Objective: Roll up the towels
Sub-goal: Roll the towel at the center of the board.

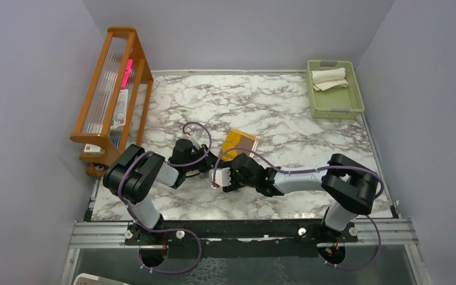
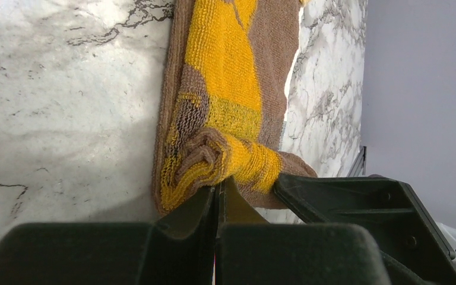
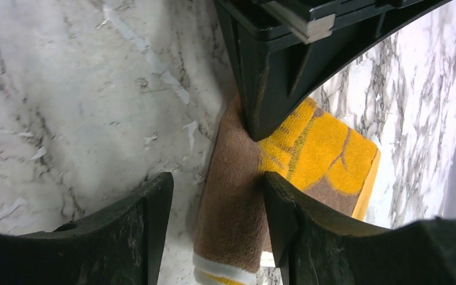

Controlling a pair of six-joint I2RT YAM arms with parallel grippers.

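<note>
**Marble counter, one towel roll barely started**

White marble with grey veins covered the counter (image 1: 273, 107), which was walled in pale lilac. A wooden rack (image 1: 110, 95) stood at the far left. A pale green basket (image 1: 336, 114) sat at the far right corner.

A cream towel (image 1: 329, 78) lay bundled in the basket. It looked loosely rolled, so that one appeared finished.

The yellow-and-brown towel (image 2: 225, 89) lay near the middle of the counter, just ahead of both arms. Whether it was one patterned cloth or two layered cloths could not be told.

Only its near end was curled, into a small tight roll. Most of its length lay flat, so by my judgement the rolling had hardly begun.

Its long axis ran away from the arms toward the far side, angled a little to the right in the overhead view. The roll lay across that axis, at the end nearest the arms.

The left hand (image 2: 217, 199) was fully closed, with its tips touching the rolled end. Whether any cloth was pinched between them was hidden.

The right hand (image 3: 217, 184) was open. It straddled the brown roll, with one finger (image 3: 282, 225) over the cloth and the other over bare marble.
</note>
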